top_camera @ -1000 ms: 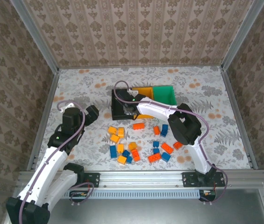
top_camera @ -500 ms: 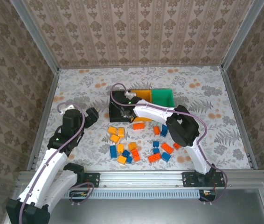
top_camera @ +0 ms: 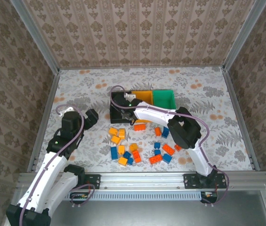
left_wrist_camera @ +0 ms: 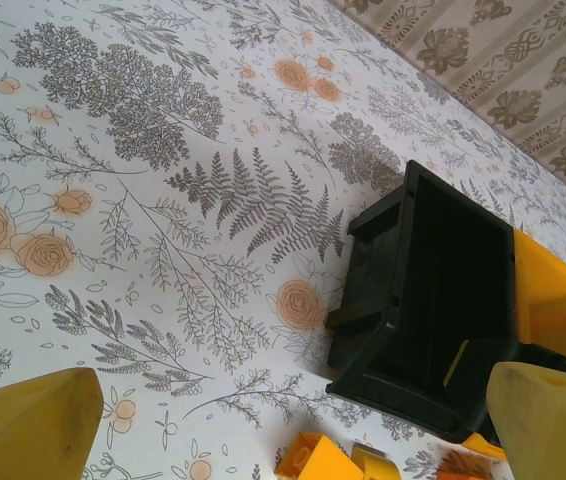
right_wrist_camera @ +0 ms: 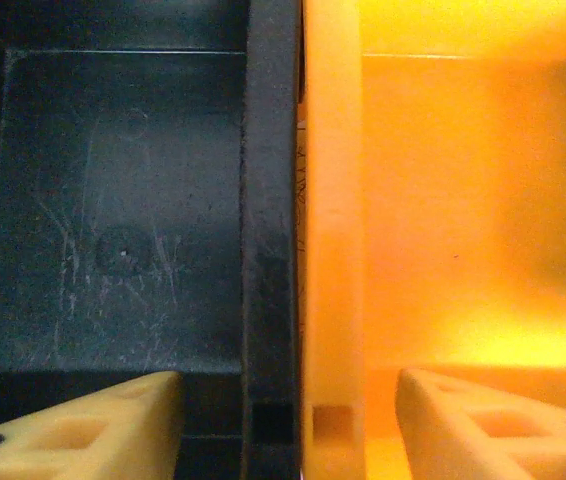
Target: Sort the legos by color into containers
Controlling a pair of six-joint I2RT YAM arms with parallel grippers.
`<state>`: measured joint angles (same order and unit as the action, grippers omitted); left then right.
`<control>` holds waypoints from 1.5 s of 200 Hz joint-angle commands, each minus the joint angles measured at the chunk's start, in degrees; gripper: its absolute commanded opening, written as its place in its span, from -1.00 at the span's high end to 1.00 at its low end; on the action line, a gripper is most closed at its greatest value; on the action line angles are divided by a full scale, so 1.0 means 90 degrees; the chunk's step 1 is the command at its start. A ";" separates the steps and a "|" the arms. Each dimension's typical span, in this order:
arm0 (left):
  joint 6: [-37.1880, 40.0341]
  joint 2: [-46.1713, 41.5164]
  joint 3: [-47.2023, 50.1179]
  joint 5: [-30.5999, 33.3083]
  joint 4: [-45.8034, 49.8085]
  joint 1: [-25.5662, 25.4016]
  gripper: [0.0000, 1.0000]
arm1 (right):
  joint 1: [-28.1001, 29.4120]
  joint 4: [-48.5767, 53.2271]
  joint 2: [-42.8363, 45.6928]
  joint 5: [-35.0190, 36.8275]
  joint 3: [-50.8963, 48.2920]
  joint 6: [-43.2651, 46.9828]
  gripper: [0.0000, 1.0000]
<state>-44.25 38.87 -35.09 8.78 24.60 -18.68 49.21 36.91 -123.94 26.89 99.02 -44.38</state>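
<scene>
**A:** Left gripper (top_camera: 91, 117), what do you have?

**B:** Fingers spread apart. It hangs over the table (top_camera: 217, 94) on the near left, pointing across toward the bins.

**A:** And the legos (top_camera: 133, 147)?

**B:** Loose on the table, in front of the arm bases and just short of the bins. Yellow-orange ones sit mostly on the left. Blue (top_camera: 114, 152) and red-orange (top_camera: 155, 159) are mixed through the middle and right. One red-orange brick (top_camera: 140, 127) lies close under the bin row.

**A:** Right gripper (right_wrist_camera: 288, 420)?

**B:** It is farther out, with the arm stretched over the pile. Jaws are parted. From its wrist, one finger sits over the black bin (right_wrist_camera: 113, 200) and the other over the yellow-orange bin (right_wrist_camera: 463, 200), with their shared wall between the two. I cannot tell whether it touches the rim.

**A:** How do the bins lie?

**B:** Three in a joined row: black on the left, yellow-orange in the middle, green bin (top_camera: 163, 98) on the right. Beyond them is bare flowered table, then the patterned wall (top_camera: 142, 33).
</scene>
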 commanded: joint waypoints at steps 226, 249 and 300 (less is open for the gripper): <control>0.0177 0.0883 -0.0067 -0.0120 -0.0502 -0.2036 -1.00 | -0.1007 0.1711 0.7028 -0.0454 -0.6828 -0.3430 -0.51; 0.0181 0.0910 -0.0034 -0.0142 -0.0555 -0.2031 -1.00 | -0.1373 0.1534 0.6920 -0.0762 -0.6872 -0.3485 -0.51; 0.0190 0.0928 0.0118 -0.0307 -0.0785 -0.2036 -1.00 | -0.1678 0.0863 0.6093 -0.1413 -0.6872 -0.3448 -0.51</control>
<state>-42.44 47.05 -35.20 6.68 19.51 -36.73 34.85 47.68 -66.08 18.59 37.76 -73.95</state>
